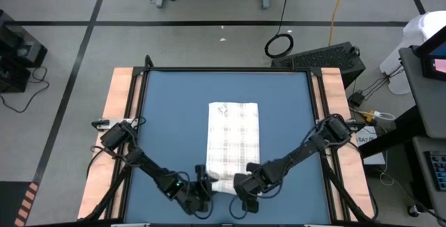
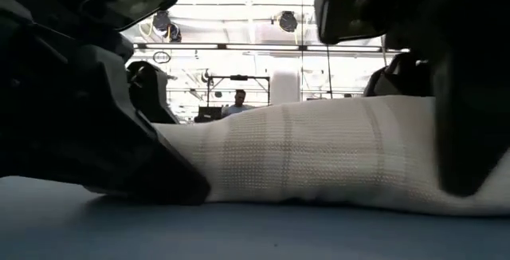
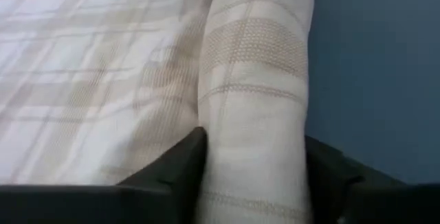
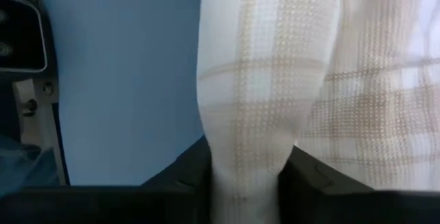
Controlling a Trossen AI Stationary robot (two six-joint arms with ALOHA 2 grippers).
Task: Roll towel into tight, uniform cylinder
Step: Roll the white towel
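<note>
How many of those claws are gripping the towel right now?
2. The left claw pinches the rolled end of the towel at the mat's near edge on the left; the right claw pinches the same roll on the right.

A blue mat point(image 1: 167, 115) covers the table point(image 1: 118, 115), and the partly rolled towel point(image 1: 233, 133) lies on it.

One towel point(image 1: 233, 138), one blue mat point(image 1: 167, 115), two arms (each with one end effector), one person point(image 2: 239, 99) behind.
</note>
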